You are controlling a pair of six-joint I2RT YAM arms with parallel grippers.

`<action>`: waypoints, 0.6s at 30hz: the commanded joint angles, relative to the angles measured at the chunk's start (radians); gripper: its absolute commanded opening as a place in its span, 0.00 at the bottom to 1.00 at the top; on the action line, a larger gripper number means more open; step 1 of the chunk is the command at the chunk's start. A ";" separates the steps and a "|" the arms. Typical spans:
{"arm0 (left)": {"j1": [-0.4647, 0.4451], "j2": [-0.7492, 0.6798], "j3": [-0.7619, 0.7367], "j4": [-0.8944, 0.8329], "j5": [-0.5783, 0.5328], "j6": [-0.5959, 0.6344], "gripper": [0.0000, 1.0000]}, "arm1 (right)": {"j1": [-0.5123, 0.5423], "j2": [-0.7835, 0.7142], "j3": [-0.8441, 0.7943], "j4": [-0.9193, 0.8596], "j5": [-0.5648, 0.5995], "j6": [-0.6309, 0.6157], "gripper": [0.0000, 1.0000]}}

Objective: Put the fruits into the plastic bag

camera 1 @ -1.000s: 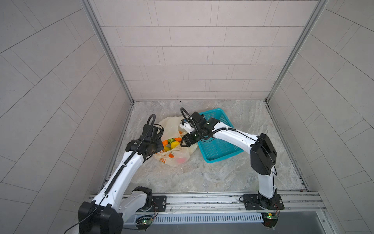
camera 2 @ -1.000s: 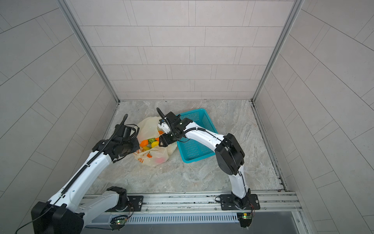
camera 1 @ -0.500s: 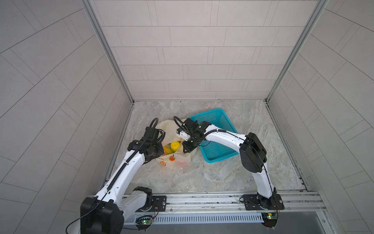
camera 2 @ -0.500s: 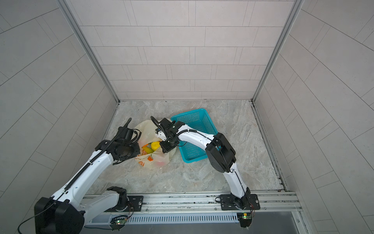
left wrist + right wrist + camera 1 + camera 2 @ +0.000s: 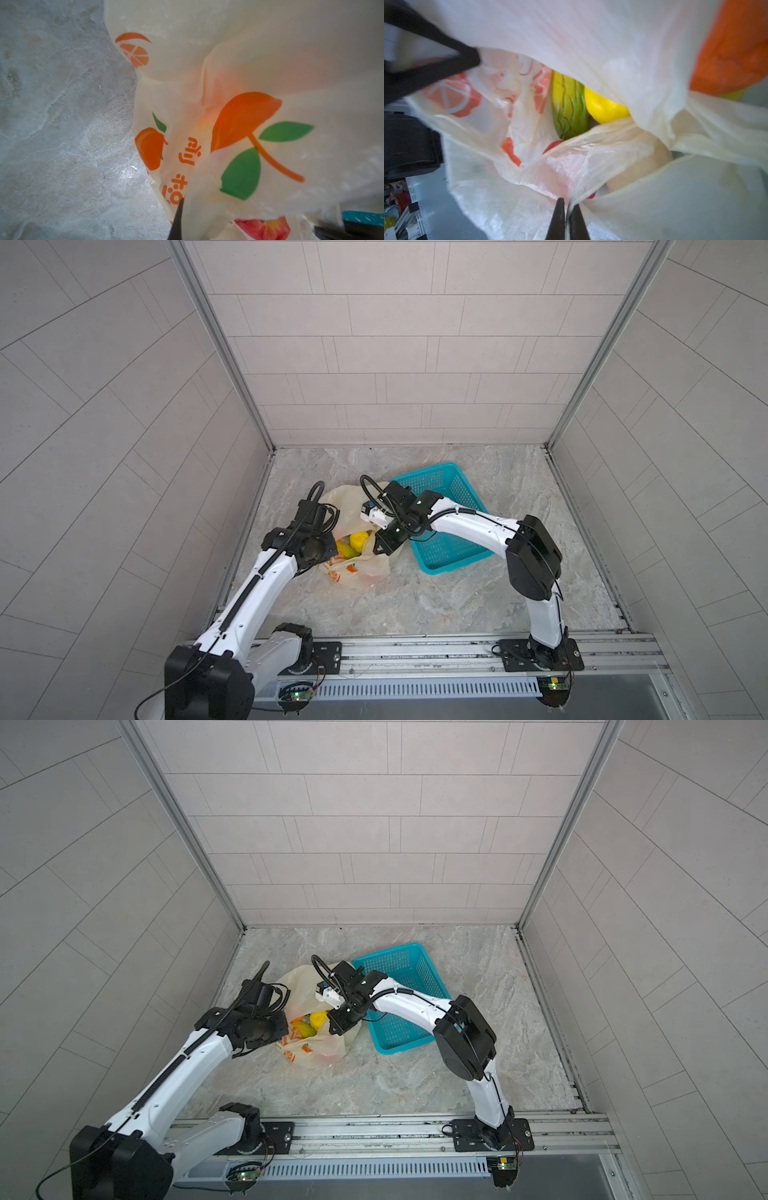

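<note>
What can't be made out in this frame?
1. Fruit count: in the right wrist view, bag folds hide all but a green fruit, a yellow fruit, an orange fruit, a yellow-green bit, a red sliver and a beige fruit behind film.
2. The left fingers: the left wrist view shows one; the bag covers the other.
3. Basket floor: the right arm covers part in both top views.

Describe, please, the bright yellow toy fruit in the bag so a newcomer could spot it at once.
Find the teal mesh plastic basket; the translucent pale-yellow plastic bag lies to its left in both top views. In the bag's open mouth sits the smooth bright yellow fruit, plain-coloured, unlike the green-striped fruit next to it.
</note>
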 commanded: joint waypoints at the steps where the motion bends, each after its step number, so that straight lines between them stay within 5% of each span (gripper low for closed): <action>1: 0.003 -0.045 -0.005 0.042 0.034 -0.010 0.00 | 0.002 -0.105 0.007 0.088 -0.053 -0.015 0.00; 10: 0.003 -0.142 0.002 0.163 0.165 -0.050 0.00 | -0.006 -0.179 -0.009 0.201 -0.007 0.006 0.00; 18: 0.003 -0.160 0.039 0.205 0.348 0.018 0.00 | -0.005 -0.169 -0.045 0.113 0.073 -0.028 0.02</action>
